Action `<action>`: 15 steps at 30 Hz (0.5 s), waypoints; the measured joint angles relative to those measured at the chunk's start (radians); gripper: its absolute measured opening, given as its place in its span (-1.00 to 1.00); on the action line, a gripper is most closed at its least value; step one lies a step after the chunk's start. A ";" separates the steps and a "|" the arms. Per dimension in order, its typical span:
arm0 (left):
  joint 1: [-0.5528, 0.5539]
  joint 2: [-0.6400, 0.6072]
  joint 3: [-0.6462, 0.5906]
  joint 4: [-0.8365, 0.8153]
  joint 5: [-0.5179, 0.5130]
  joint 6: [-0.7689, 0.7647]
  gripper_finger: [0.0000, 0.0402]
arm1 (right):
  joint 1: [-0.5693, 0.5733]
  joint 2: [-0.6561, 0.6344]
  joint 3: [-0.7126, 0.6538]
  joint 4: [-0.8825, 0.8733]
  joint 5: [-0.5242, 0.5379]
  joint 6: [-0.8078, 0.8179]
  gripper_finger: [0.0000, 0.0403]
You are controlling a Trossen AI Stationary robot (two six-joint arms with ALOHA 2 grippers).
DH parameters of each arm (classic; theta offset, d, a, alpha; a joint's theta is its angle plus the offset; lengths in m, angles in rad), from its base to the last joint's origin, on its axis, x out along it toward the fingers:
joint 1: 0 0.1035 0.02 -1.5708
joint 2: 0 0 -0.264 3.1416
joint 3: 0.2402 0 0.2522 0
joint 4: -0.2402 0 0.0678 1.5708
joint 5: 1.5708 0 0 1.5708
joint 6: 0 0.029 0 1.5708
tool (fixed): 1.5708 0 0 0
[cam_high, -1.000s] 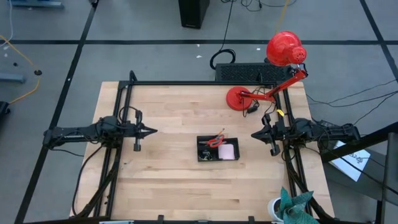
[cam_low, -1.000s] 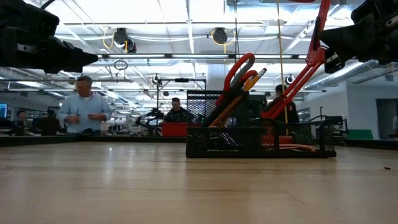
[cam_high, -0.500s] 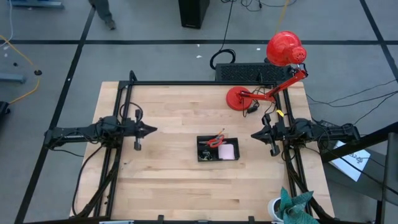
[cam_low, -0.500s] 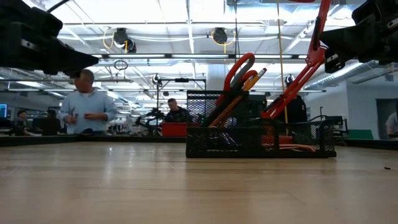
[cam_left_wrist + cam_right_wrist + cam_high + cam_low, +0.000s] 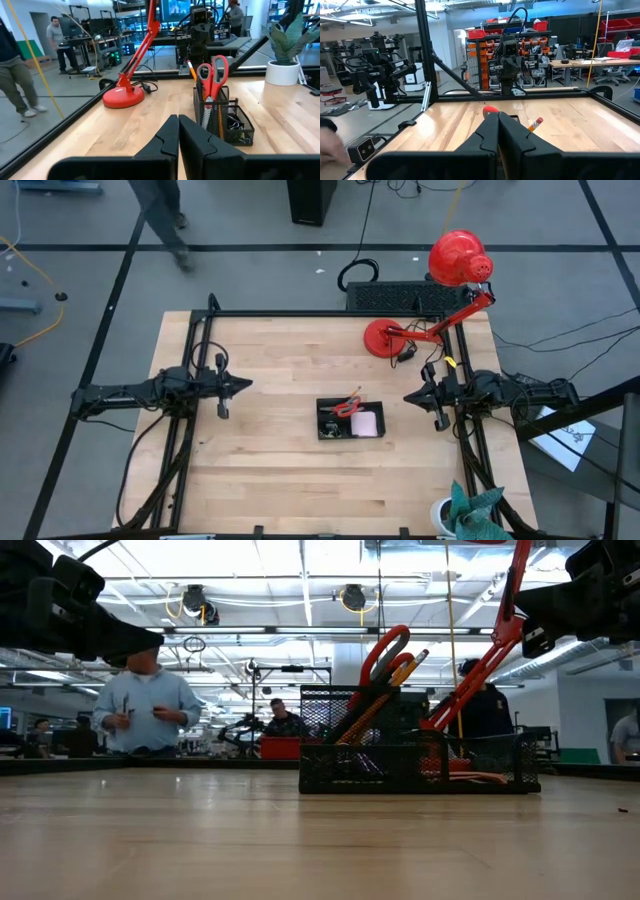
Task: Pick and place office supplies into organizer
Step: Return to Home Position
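Note:
The organizer [image 5: 350, 418] is a black mesh tray standing in the middle of the wooden table. Red-handled scissors [image 5: 212, 75] and an orange pencil [image 5: 191, 70] stand upright in its tall compartment. A pink sticky-note pad [image 5: 367, 424] lies in the low part. My left gripper [image 5: 245, 387] hovers shut to the organizer's left, pointing level at it. My right gripper [image 5: 408, 396] hovers shut to the organizer's right, also pointing at it. Both are well clear of the organizer and hold nothing.
A red desk lamp stands with its round base [image 5: 381, 338] at the far right of the table and its head [image 5: 459, 258] beyond the far edge. A potted plant [image 5: 470, 510] sits at the near right corner. Black frame rails [image 5: 300, 313] line the table. People move in the room behind.
My left gripper has rolled a little about the line it points along and has stayed in place. A person behind the table has walked on.

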 joint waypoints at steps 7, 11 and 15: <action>0.000 0.000 0.000 -0.002 -0.003 0.000 -0.98 | 0.000 0.000 0.000 0.004 0.000 0.000 -0.99; 0.000 0.000 0.000 -0.002 -0.003 0.000 -0.89 | 0.000 0.000 -0.001 0.003 -0.001 0.000 -0.98; 0.000 0.000 0.000 -0.003 -0.003 0.000 -0.81 | 0.000 0.000 -0.001 0.003 -0.001 0.000 -0.99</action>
